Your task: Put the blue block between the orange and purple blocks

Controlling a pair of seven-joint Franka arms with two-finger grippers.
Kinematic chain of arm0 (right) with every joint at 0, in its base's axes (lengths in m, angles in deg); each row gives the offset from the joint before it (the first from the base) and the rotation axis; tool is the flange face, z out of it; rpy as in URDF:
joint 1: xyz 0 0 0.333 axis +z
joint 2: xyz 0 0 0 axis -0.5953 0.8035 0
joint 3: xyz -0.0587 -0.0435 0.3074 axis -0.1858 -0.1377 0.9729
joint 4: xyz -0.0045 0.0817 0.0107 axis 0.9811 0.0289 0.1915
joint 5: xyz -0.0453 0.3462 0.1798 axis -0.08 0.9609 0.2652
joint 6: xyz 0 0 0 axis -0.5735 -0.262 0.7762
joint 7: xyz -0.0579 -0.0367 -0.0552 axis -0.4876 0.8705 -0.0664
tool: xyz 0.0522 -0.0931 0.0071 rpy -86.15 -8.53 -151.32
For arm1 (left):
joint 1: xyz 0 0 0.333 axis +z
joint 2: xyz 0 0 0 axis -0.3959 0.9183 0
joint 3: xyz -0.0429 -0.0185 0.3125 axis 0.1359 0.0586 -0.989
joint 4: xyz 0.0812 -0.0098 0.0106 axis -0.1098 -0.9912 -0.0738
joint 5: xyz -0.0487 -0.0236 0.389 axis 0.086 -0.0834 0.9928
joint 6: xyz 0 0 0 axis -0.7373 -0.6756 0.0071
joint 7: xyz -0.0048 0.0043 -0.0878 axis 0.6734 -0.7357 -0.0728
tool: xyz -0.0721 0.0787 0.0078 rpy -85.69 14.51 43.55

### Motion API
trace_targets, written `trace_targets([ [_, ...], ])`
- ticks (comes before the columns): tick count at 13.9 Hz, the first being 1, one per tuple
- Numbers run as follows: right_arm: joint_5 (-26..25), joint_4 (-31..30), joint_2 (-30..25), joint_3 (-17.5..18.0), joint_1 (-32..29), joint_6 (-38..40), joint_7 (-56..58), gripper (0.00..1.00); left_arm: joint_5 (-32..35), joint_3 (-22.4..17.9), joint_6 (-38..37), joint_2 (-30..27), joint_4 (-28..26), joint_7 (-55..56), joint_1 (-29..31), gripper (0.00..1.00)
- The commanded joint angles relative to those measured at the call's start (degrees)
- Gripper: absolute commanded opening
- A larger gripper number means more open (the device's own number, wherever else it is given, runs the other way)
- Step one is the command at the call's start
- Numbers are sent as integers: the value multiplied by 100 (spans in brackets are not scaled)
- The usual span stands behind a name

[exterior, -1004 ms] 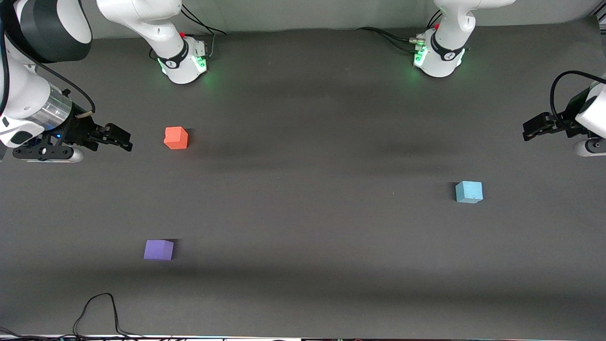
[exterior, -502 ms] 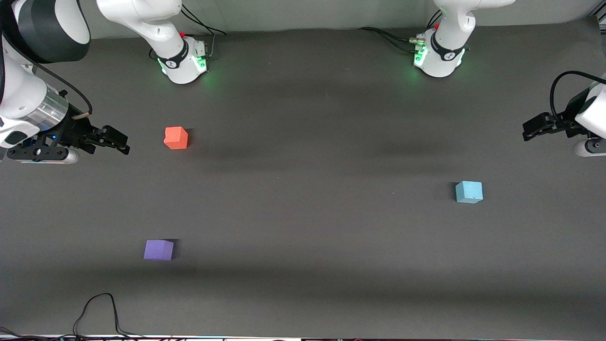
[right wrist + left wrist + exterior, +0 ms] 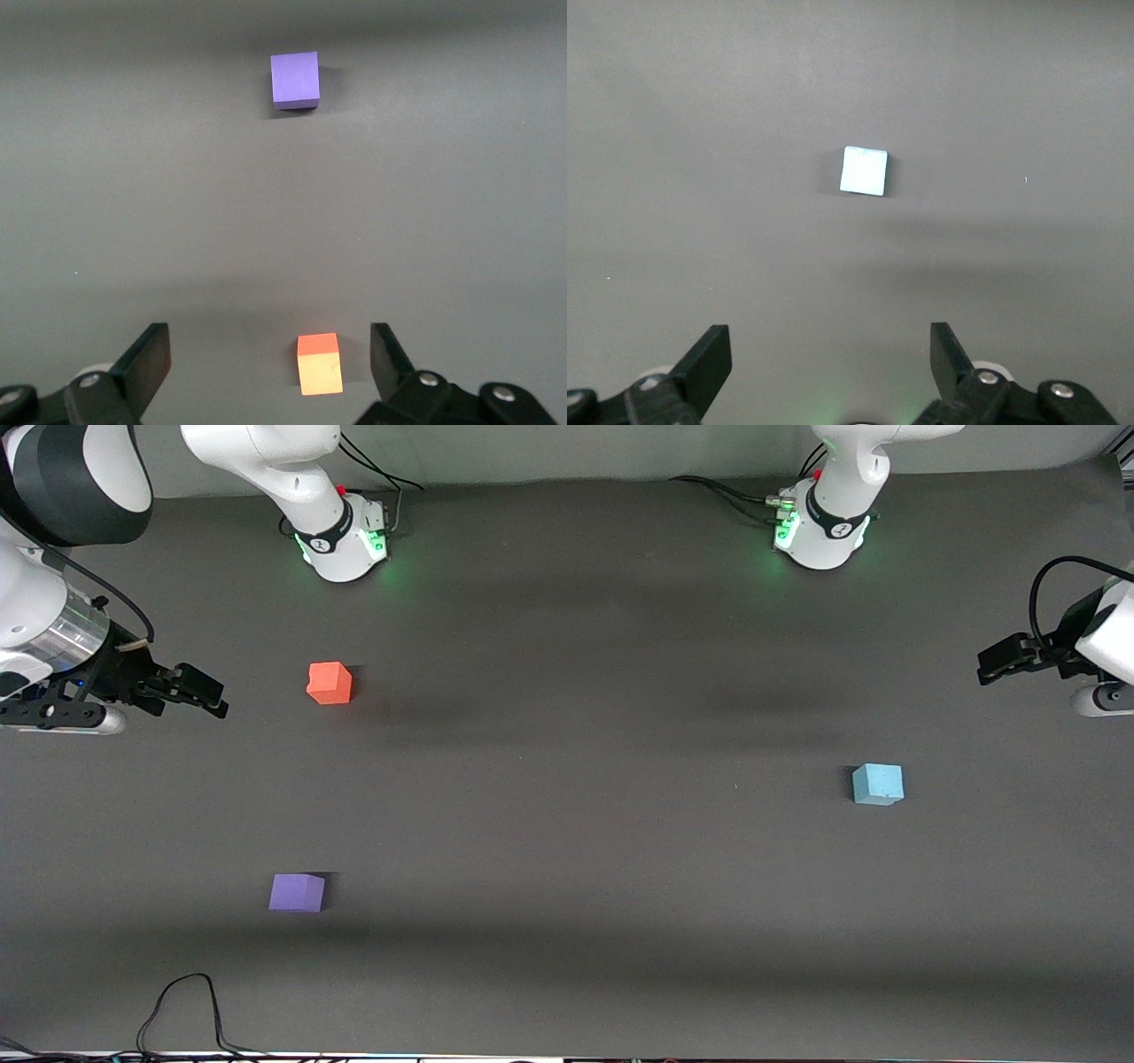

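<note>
The pale blue block [image 3: 877, 784] sits on the dark table toward the left arm's end; it also shows in the left wrist view [image 3: 863, 170]. The orange block [image 3: 329, 683] sits toward the right arm's end. The purple block [image 3: 297, 892] lies nearer the front camera than the orange one. Both show in the right wrist view, orange [image 3: 319, 363] and purple [image 3: 295, 80]. My left gripper [image 3: 992, 666] is open and empty, up in the air at the table's left-arm end. My right gripper [image 3: 205, 696] is open and empty, in the air beside the orange block.
A black cable [image 3: 182, 1005] loops at the table's front edge near the right arm's end. The two arm bases [image 3: 341, 536] [image 3: 819, 527] stand along the back of the dark mat [image 3: 567, 841].
My right gripper has drawn back away from the orange block toward the table's end. The left arm and all three blocks have not moved.
</note>
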State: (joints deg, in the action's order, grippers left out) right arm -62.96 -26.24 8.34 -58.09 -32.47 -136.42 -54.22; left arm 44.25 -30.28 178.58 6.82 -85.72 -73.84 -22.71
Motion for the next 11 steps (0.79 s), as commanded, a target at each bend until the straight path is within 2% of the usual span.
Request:
trace_targets([
  [1, -26, -21, -68, -35, 34, -15, 102, 100, 41, 27, -180, 72, 108, -79, 61, 100],
  [7, -61, 5, -24, 27, 77, -6, 94, 100, 154, 1, 4, 730, 107, -70, 255, 100],
  [11, -43, -4, -85, 44, 121, -15, 85, 100, 260, 1, 565, 1284, 20, -70, 255, 100],
])
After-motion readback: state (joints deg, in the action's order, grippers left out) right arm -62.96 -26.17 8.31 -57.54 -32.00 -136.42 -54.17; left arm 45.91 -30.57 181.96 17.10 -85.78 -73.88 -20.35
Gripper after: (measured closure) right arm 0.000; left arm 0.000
